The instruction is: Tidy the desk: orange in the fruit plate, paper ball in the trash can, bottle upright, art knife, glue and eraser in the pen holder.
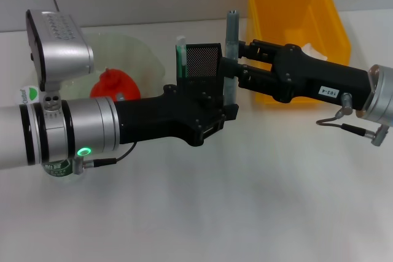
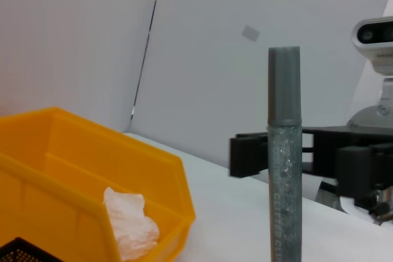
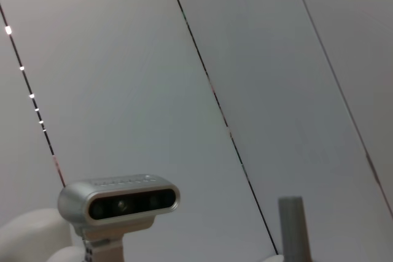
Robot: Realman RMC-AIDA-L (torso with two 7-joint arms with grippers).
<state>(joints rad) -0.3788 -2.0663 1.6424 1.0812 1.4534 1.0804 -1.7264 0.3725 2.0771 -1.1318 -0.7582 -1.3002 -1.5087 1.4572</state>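
- The right tool [image 1: 241,65] reaches in from the right of the head view and is opening around the glue [image 1: 231,59], a grey glitter stick held upright at the centre top of the frame; the fingers sit to either side of it.
- The left tool [image 1: 212,111] stretches in from the left and sits at the foot of the pen holder [image 1: 202,61]; its fingers are partly hidden behind the black body, but they grip the lower part of the glue.
- The pen holder, a black mesh cup, stands just left of the glue, with a green-and-white item, possibly the art knife [image 1: 180,56], already poking out of it.
- In the left wrist view the glue [image 2: 284,151] stands in the middle, and the paper ball [image 2: 129,224] lies inside the trash can [image 2: 73,170], the yellow bin at lower left.
- At the left of the head view an orange-red shape rests in the fruit plate [image 1: 138,53]; what it is I cannot be sure.
- The step in hand looks to be the glue going into the holder. The next move calls for shifting the stick over the mesh opening, keeping it vertical, lowering it past the rim, then letting go.
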